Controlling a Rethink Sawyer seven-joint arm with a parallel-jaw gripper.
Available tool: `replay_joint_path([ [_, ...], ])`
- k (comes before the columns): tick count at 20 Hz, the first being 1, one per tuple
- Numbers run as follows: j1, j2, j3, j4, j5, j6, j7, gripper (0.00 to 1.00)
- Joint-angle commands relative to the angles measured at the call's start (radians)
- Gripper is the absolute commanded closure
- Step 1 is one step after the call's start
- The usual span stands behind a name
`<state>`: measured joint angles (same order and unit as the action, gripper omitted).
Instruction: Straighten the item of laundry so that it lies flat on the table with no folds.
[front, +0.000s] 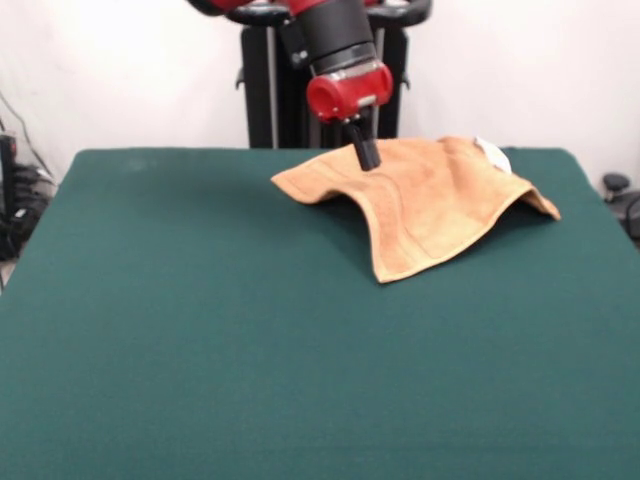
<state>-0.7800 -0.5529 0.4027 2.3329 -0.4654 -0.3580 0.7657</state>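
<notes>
The orange-tan towel (440, 205) lies at the far right part of the green table (200, 320). It is tented: its near-left part is up off the cloth with a shadow under it, and one corner hangs down toward the front. A small white tag (492, 152) shows at its far edge. My gripper (366, 157) comes down from the red and black arm and is shut above the towel near its far-left edge, holding nothing.
The robot's black pedestal (270, 90) stands behind the table's far edge. Cables and dark equipment (15, 200) sit off the table's left side, and a dark object (618, 190) off its right side.
</notes>
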Motion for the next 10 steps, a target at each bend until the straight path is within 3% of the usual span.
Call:
replay_joint_path([
  [1,0.089,-0.019,0.099,-0.111,0.133,0.128,0.290,1.00],
  [10,0.108,0.013,0.080,-0.140,0.132,0.085,0.269,1.00],
])
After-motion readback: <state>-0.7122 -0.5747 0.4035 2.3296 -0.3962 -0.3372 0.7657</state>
